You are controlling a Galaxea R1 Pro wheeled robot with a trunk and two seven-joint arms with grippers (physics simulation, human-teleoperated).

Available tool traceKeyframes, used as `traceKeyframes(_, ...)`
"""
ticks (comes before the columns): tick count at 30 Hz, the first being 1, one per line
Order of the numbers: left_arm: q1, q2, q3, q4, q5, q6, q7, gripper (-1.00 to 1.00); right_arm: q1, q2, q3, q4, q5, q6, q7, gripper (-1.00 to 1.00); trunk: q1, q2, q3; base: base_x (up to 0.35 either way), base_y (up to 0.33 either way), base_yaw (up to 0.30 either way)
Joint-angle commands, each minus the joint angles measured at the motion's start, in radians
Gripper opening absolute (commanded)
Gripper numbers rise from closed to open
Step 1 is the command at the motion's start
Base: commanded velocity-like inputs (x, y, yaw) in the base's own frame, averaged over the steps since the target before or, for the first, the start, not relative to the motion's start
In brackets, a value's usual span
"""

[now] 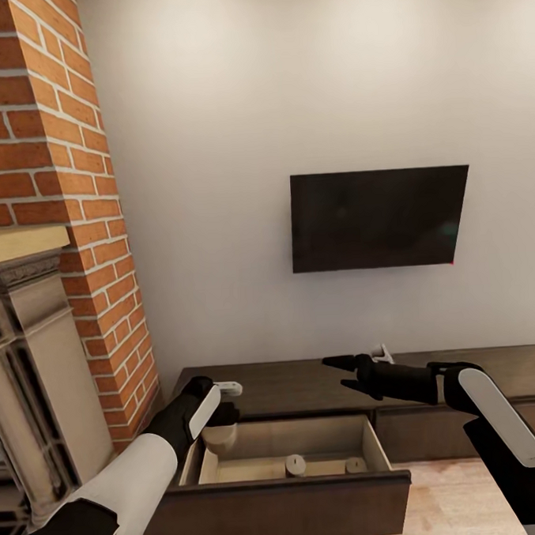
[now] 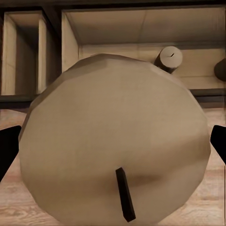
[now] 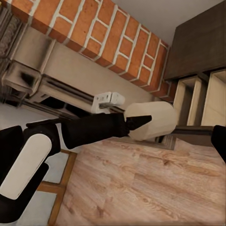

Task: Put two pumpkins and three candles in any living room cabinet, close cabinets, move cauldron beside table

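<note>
My left gripper (image 1: 216, 419) was clamped on a candle (image 2: 113, 141), held over the left rear corner of the open drawer (image 1: 274, 501) of the cabinet (image 1: 306, 384). Its long axis ran out beyond my fingertips, pointing down towards the drawer floor, where two more candles (image 1: 295, 464) stood. My right gripper (image 1: 337, 373) hung spread and empty above the cabinet top.

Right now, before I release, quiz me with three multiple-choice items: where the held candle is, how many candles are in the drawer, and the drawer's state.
1. The stubby cream candle in the left gripper hangs:
A on the TV
B over the open drawer's corner
C on the fireplace

2. Pale candles lying in the drawer:
A none
B two
C five

3. The dark-brown wood cabinet drawer is:
A shut
B removed
C pulled open

B: head view shows it above the beige inside.
B: two show.
C: its inside shows.
</note>
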Motion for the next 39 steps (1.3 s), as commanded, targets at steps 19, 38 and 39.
traceKeyframes(19,-0.001,-0.002,-0.005,-0.006,0.009,0.004,-0.023,-1.0,-0.001,0.0,0.002,0.0,-0.01,0.0,-0.013,1.0,0.054,-0.099,-0.045,0.0,0.0,0.0)
traceKeyframes(38,-0.001,-0.004,-0.005,-0.006,0.009,0.007,-0.023,-1.0,-0.001,0.001,0.004,0.0,-0.01,0.0,-0.015,1.0,0.054,-0.099,-0.045,0.15,-0.026,0.0)
traceKeyframes(39,-0.001,-0.004,-0.005,-0.006,0.009,0.007,-0.023,-1.0,-0.001,0.001,0.004,0.0,-0.01,0.0,-0.015,1.0,0.054,-0.099,-0.045,0.167,-0.153,0.0)
